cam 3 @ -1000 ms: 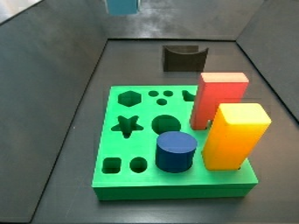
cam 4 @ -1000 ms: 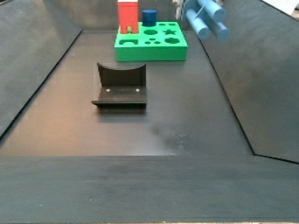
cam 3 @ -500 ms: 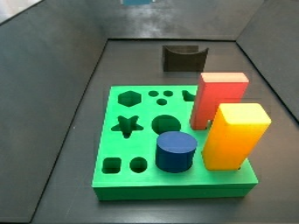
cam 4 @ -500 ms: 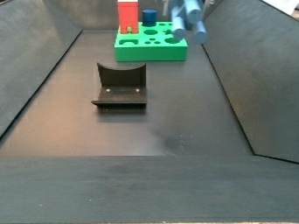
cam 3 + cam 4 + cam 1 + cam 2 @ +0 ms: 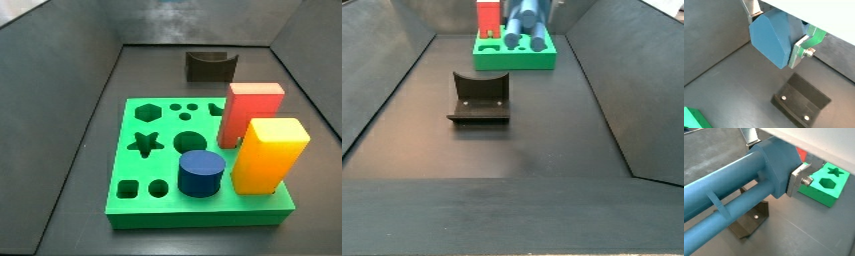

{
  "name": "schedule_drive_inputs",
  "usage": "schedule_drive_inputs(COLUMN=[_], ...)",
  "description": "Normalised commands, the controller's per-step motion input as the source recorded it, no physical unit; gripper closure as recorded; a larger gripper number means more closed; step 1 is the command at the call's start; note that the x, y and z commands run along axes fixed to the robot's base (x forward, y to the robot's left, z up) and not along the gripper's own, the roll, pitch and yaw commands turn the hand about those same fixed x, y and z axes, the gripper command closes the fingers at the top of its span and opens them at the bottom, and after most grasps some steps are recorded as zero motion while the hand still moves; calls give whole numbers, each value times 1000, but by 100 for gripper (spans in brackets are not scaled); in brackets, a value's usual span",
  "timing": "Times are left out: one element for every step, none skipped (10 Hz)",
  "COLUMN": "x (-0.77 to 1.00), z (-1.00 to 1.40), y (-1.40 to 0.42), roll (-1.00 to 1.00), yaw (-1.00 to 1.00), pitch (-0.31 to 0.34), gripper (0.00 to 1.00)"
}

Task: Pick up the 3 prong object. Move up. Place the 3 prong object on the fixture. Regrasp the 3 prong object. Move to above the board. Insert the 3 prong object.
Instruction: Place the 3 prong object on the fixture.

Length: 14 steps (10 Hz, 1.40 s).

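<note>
Aloft, hand [image 5: 774, 37] pinching 3 prong object [image 5: 737, 198] above fixture [image 5: 803, 102], board [image 5: 825, 184] beside.

Gripper [image 5: 774, 37] sat above the floor in both wrist views, w/ the 3 prong object [image 5: 774, 35] clamped btwn its plates. Fingers [image 5: 799, 50] were flat silver metal plates, thin, straight-edged, brushed finish. One plate carried a silver hex-head bolt w/ washer on its outer face, seen again in a wrist view [image 5: 806, 179]. The opp. finger [image 5: 751, 137] was a narrow grey-silver strip, partly cut off by the frame edge. Pale, near-white housing showed behind the plates, blurred; no cables or markings could be made out.
</note>
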Motion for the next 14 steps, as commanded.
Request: schedule_drive_inputs(x=[901, 828, 682, 539, 434, 869, 782, 670, 558, 449, 342, 211, 113, 35], z=[22, 15, 6, 11, 12, -279, -273, -151, -70, -24, -18, -19, -12, -2], y=[100, 78, 54, 42, 33, -569, -542, -250, -127, -52, -8, 23, 32, 35], roll=[-130, -126, -117, -109, -103, -1000, -1000, -1000, -1000, -1000, -1000, -1000, -1000, -1000], yaw=[-60, -61, -60, -59, -58, 62, 62, 45, 34, 23, 12, -6, -21, -43], pitch=[112, 113, 115, 125, 134, 142, 137, 136, 144, 153, 160, 167, 173, 170], gripper=[100, 100, 100, 100, 100, 100, 100, 100, 100, 100, 100, 100, 100, 100])
